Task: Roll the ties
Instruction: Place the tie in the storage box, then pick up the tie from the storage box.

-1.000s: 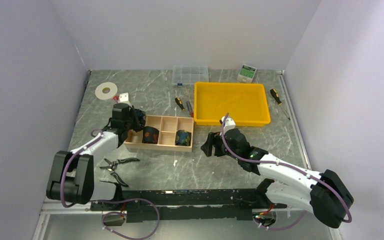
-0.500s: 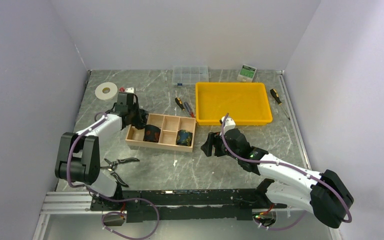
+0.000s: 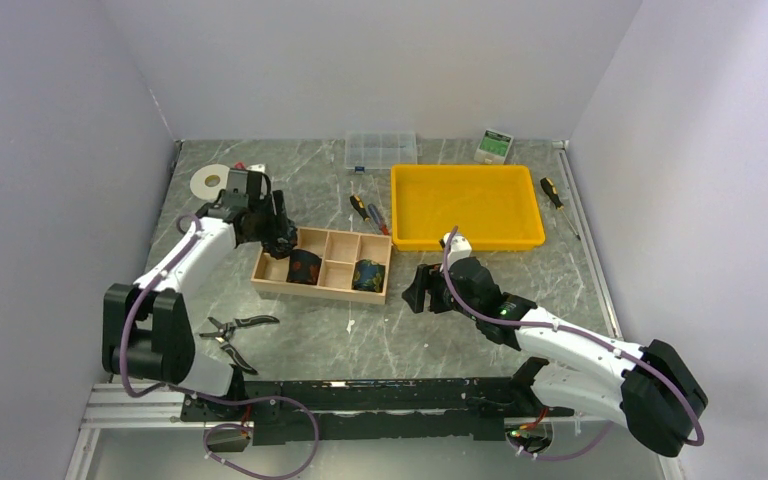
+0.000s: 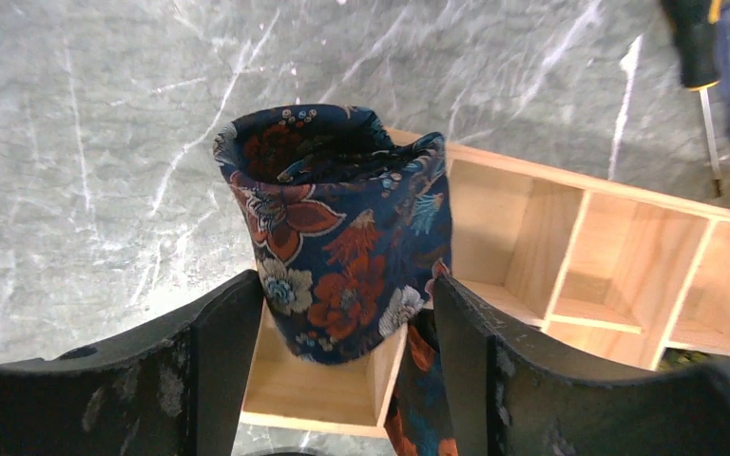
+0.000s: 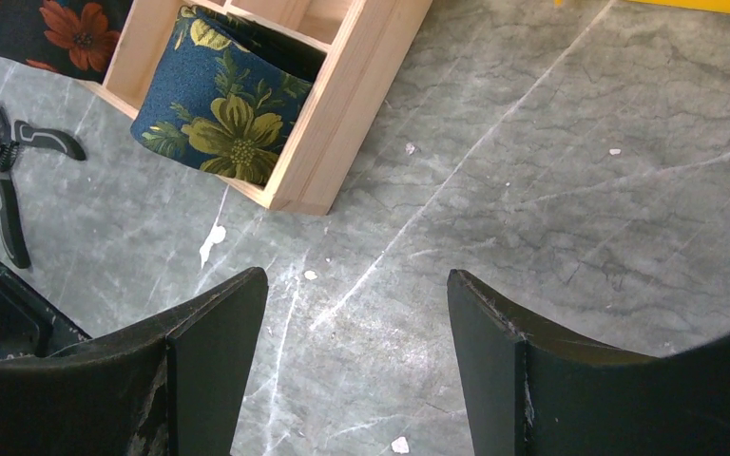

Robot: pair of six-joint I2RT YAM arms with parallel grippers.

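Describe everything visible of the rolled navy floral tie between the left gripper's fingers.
The rolled navy floral tie is a fabric coil with red, orange and cream flowers, hollow at the top. It stands nearly upright in an end compartment of the wooden divided box, between the open left gripper fingers; contact is unclear.

High rear camera looks down; 2 close wrist cameras share the wooden box (image 3: pixel 338 246).

blocked: rolled tie (image 4: pixel 337 237) stands inside left pincer (image 4: pixel 347 290); wooden organiser (image 4: pixel 532 237) below | free: table (image 5: pixel 580 190) under right pincer (image 5: pixel 356 285)
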